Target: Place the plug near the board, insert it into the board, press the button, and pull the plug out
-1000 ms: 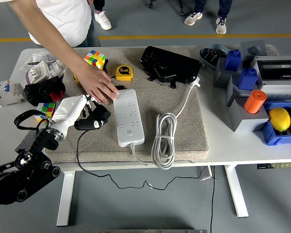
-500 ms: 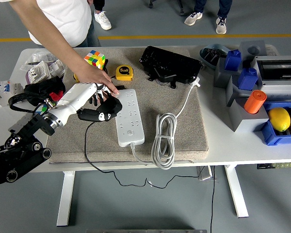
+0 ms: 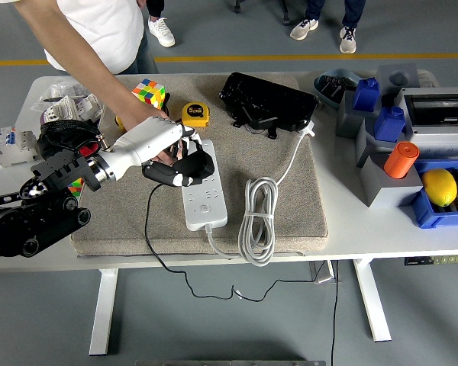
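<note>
A white power strip [image 3: 203, 200] lies lengthwise on the beige mat [image 3: 290, 198], its white cord [image 3: 258, 221] coiled to its right. My left hand [image 3: 179, 156], white with dark fingers, hovers over the strip's upper half, shut on a black plug [image 3: 192, 166] whose black cable [image 3: 156, 236] trails down over the table's front edge. The plug sits just above the sockets; I cannot tell whether its pins are in. A person's hand [image 3: 147, 122] reaches in from the top left, mostly hidden behind my hand near the strip's far end.
A Rubik's cube [image 3: 149, 93], a yellow tape measure [image 3: 195, 114] and a black case [image 3: 266, 101] lie at the mat's back. Blue and grey bins, an orange cylinder [image 3: 401, 159] and a lemon [image 3: 439, 186] crowd the right. Black and white items sit at far left.
My left hand has carried the plug up and to the right, from the mat left of the strip to over its upper sockets. The person's hand stays at the strip's far end.
</note>
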Robot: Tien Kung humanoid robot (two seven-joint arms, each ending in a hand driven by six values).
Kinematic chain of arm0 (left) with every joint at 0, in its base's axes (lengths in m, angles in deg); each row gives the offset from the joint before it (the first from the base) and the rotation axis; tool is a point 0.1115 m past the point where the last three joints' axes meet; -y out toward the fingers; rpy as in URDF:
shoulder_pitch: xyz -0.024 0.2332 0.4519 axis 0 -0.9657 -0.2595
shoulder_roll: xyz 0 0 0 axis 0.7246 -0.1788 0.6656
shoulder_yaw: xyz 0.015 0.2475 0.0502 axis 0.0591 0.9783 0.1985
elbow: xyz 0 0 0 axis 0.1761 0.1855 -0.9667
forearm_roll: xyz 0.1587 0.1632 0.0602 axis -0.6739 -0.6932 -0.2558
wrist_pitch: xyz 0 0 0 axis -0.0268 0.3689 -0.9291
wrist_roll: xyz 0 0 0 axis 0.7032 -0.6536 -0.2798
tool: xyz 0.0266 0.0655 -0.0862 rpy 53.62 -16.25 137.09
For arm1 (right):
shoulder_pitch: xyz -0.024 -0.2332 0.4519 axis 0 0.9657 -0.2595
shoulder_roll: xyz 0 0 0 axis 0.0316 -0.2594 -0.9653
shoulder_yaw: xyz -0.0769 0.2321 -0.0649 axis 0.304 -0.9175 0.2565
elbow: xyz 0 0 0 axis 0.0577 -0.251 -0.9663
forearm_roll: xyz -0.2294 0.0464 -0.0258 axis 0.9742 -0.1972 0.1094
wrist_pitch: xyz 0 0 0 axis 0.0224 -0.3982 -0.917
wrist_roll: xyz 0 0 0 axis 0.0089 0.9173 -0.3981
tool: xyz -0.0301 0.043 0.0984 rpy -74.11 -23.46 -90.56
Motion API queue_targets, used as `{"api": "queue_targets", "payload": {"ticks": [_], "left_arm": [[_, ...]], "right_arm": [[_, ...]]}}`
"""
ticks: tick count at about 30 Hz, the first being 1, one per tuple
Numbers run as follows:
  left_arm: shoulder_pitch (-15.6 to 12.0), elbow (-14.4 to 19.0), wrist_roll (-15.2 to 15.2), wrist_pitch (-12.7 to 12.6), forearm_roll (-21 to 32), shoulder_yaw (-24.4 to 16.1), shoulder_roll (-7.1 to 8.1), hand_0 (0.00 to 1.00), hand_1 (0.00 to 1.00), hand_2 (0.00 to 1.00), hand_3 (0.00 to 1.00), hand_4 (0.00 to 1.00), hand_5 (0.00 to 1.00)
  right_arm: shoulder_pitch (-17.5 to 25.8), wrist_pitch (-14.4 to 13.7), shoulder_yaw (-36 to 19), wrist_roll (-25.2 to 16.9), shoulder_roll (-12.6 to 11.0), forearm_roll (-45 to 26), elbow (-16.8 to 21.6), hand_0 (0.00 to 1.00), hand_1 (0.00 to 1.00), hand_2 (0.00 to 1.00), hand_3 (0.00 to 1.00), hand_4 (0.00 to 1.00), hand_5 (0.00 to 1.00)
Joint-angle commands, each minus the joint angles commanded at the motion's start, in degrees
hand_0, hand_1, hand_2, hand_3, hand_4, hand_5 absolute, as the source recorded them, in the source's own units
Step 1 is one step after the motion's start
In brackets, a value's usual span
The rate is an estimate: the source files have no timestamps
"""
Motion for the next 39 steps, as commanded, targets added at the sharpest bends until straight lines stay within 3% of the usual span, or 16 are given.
{"api": "queue_targets", "payload": {"ticks": [14, 26, 39], "left_arm": [[3.5, -8.3, 0.7, -0.7, 3.1, 5.6, -4.15, 0.281, 0.295, 0.329, 0.516, 0.807, 0.1], [3.9, -11.5, 0.7, -1.1, 3.5, 8.6, -5.05, 0.285, 0.297, 0.337, 0.517, 0.815, 0.112], [3.6, -13.4, 0.1, -0.9, 3.9, 9.8, -4.97, 0.288, 0.301, 0.339, 0.518, 0.822, 0.122]], "right_arm": [[-0.4, 0.0, 0.4, 0.0, -0.4, 0.4, 0.6, 0.704, 0.706, 0.688, 0.581, 0.998, 0.561], [-0.5, 0.1, 0.5, 0.0, -0.6, 0.9, 1.1, 0.703, 0.705, 0.688, 0.581, 0.998, 0.561], [-0.4, 0.1, 0.1, 0.0, -0.5, 0.9, 1.1, 0.703, 0.706, 0.688, 0.581, 0.998, 0.561]]}}
